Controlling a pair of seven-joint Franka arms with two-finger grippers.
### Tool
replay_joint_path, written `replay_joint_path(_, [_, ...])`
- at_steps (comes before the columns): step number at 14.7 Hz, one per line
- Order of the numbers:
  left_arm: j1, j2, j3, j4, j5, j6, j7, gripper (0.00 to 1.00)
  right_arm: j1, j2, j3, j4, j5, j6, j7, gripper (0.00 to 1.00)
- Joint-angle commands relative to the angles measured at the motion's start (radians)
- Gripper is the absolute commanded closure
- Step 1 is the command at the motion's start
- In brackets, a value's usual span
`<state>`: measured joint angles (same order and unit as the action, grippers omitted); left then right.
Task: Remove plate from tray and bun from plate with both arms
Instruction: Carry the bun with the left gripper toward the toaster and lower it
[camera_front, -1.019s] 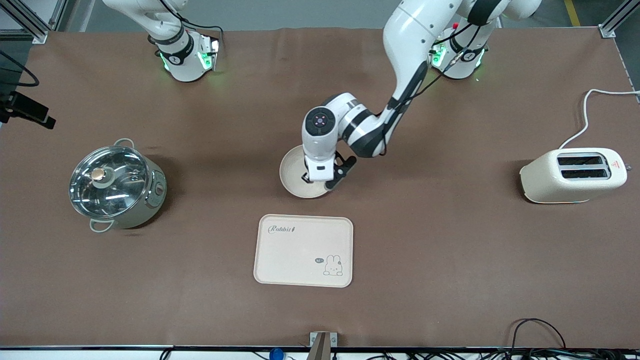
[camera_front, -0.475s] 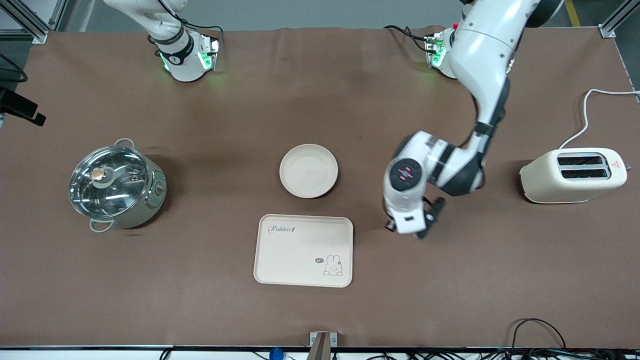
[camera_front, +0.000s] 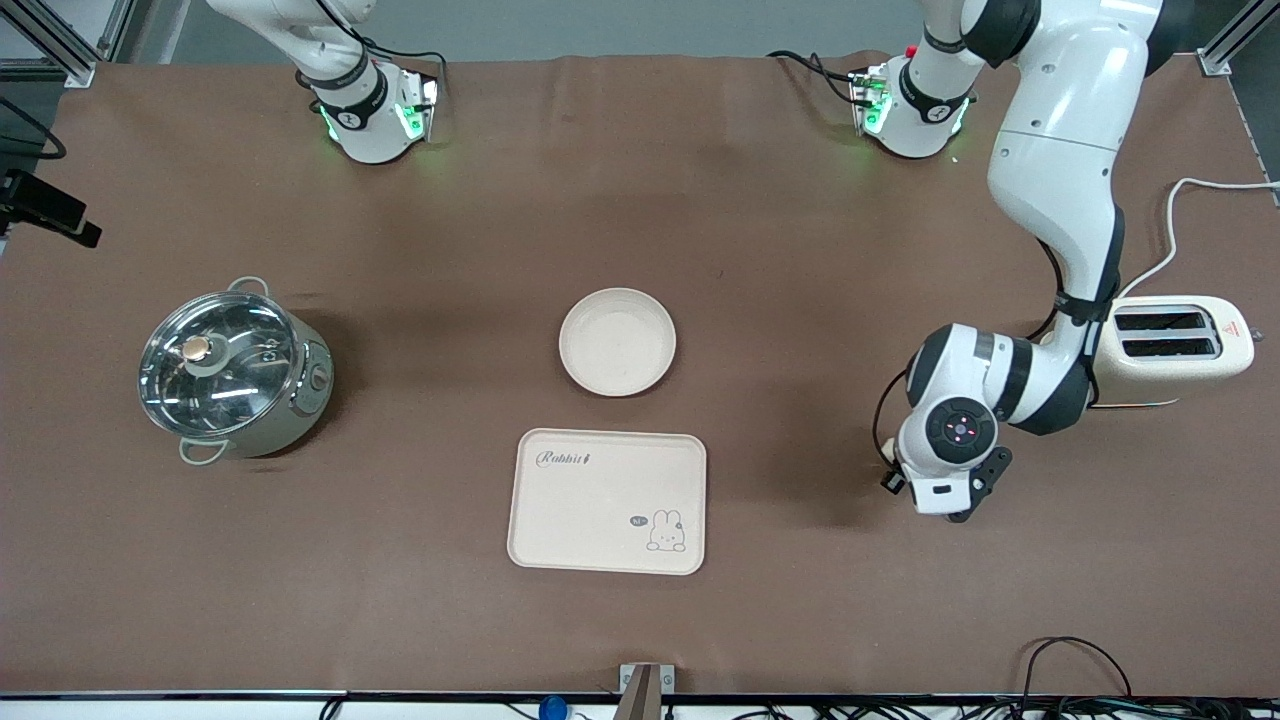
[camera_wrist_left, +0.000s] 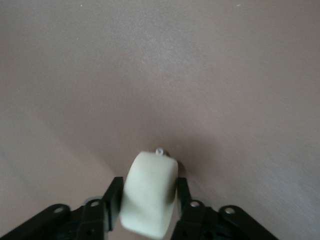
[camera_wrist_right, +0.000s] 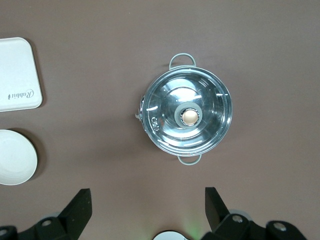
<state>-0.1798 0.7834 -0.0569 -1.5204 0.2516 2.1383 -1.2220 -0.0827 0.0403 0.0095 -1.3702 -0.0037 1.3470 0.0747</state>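
Note:
The plate (camera_front: 617, 341) lies flat on the brown table, just farther from the front camera than the tray, with nothing on it. My left gripper (camera_front: 942, 478) hangs low over the table near the toaster, toward the left arm's end. In the left wrist view the gripper (camera_wrist_left: 149, 186) is shut on the bun (camera_wrist_left: 150, 197), a pale cream lump that fills the gap between the fingers. The bun is hidden under the hand in the front view. My right gripper (camera_wrist_right: 147, 200) is open and empty, high above the pot, and at the left edge of the front view.
A rectangular cream tray (camera_front: 607, 500) with a rabbit drawing lies nearer to the front camera than the plate. A lidded steel pot (camera_front: 232, 368) stands toward the right arm's end. A cream toaster (camera_front: 1165, 350) with its cord stands beside the left arm's wrist.
The left arm has left the plate on the table and swung toward the toaster end, coming down low near the toaster. The plate has not moved since.

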Motion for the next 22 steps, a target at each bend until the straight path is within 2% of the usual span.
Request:
replay_joint_path(1, [0.005, 0.013, -0.011, 0.008, 0.011, 0.018, 0.007, 0.18, 0.000, -0.013, 0.006, -0.006, -0.019, -0.009, -0.009, 0.00])
replay_joint_path(3, [0.014, -0.004, -0.009, 0.014, 0.009, 0.018, 0.006, 0.00, 0.000, -0.013, 0.007, -0.006, -0.022, -0.011, -0.009, 0.00])
replay_joint_path(8, [0.007, -0.137, -0.024, 0.012, 0.014, -0.052, 0.056, 0.00, 0.012, -0.016, 0.009, -0.006, -0.022, -0.017, -0.004, 0.00])
replay_joint_path(15, [0.017, -0.429, -0.032, 0.012, 0.000, -0.245, 0.507, 0.00, 0.012, -0.014, 0.007, -0.006, -0.024, -0.012, -0.006, 0.00])
replay_joint_path(19, [0.017, -0.605, -0.032, 0.012, -0.044, -0.429, 0.781, 0.00, 0.012, -0.014, 0.007, -0.006, -0.024, -0.014, -0.006, 0.00])
replay_joint_path(22, [0.017, -0.702, -0.029, 0.011, -0.100, -0.543, 0.962, 0.00, 0.012, -0.013, 0.007, -0.006, -0.024, -0.014, -0.006, 0.00])
